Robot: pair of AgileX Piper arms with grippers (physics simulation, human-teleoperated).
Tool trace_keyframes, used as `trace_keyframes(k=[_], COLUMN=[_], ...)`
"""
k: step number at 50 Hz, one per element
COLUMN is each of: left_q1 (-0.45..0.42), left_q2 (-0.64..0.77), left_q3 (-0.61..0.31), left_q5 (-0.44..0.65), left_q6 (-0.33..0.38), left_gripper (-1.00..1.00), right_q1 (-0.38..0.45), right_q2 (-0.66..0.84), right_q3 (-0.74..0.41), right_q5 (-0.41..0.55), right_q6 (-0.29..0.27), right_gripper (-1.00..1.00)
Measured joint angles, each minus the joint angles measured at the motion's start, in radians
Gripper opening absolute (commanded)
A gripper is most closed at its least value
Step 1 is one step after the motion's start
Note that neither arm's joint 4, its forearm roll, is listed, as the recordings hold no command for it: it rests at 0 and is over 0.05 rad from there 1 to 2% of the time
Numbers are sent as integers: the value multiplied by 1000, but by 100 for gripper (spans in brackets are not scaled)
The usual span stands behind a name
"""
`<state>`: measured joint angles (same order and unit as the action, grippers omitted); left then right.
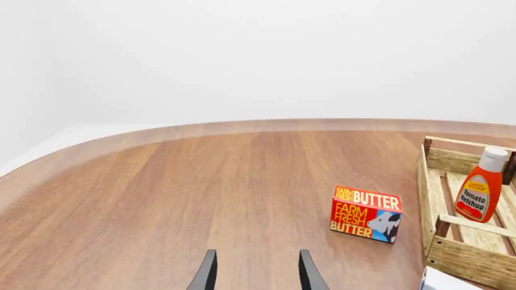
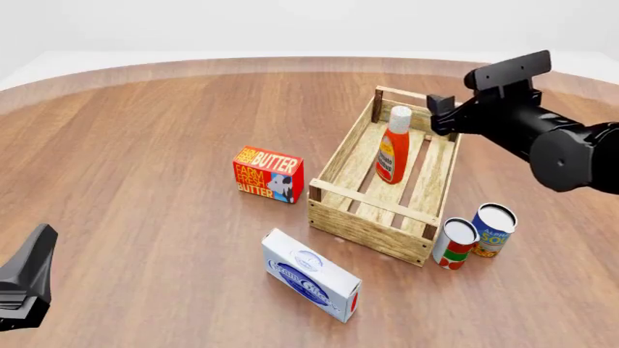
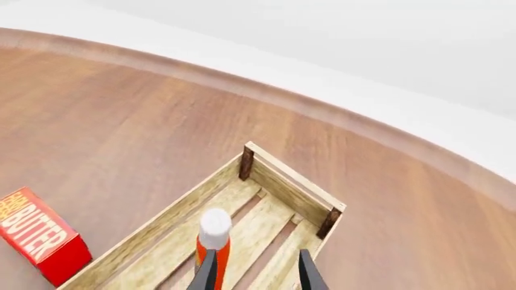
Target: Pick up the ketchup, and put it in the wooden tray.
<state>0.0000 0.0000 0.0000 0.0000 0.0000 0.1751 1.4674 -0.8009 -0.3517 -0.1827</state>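
The ketchup (image 2: 392,152), an orange-red squeeze bottle with a white cap, stands upright on the slatted floor of the wooden tray (image 2: 363,225), toward its far end. My right gripper (image 2: 437,114) hovers just to the right of the cap, open and holding nothing. In the right wrist view the ketchup (image 3: 214,232) shows close by one finger of that open right gripper (image 3: 256,273), inside the tray (image 3: 290,178). My left gripper (image 2: 29,275) rests low at the near left, far from the tray. The left wrist view shows the left gripper (image 1: 256,275) open, with the ketchup (image 1: 482,187) and tray (image 1: 463,257) beyond.
A red butter box (image 2: 268,174) stands left of the tray. A white and blue box (image 2: 312,274) lies in front of the tray. A red-green-white can (image 2: 454,243) and a blue can (image 2: 492,230) stand by its near right corner.
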Motion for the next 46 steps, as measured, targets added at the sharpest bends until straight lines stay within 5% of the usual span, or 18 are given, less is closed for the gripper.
trace_keyframes(k=[46], left_q1=[0], left_q2=[0], left_q3=[0], left_q5=[0], left_q6=[0], left_gripper=[100], right_q1=[-184], right_q2=[-128], right_q3=[308], right_q5=[-57], right_q6=[-27], right_gripper=[100])
